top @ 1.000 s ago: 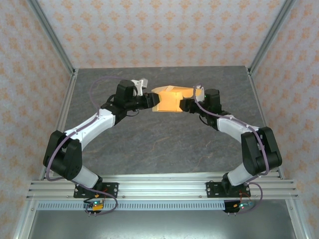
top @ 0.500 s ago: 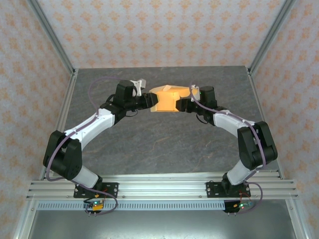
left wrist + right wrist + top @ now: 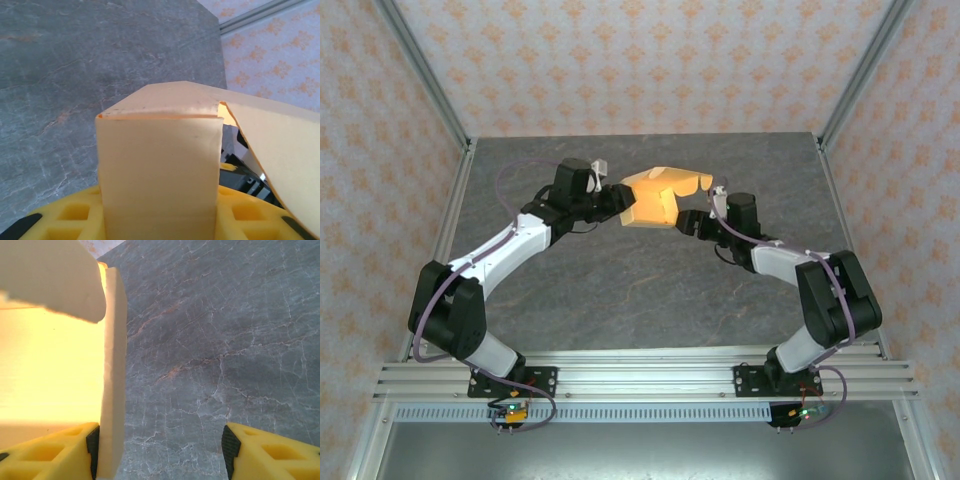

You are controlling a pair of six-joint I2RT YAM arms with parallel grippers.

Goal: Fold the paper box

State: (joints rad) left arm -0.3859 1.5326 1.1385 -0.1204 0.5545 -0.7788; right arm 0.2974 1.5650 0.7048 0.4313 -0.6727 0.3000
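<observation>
Left pincer (image 3: 610,203) clamped on paper box (image 3: 655,200); right pincer (image 3: 160,450) open, one finger against box edge.

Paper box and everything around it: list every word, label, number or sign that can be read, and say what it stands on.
No readable text anywhere.
Paper box: plain, unmarked.
Wallpaper: repeated ornament, no letters.
Table: marbled grey, no markings.
Small boards at the arm bases: too small to read.
</observation>
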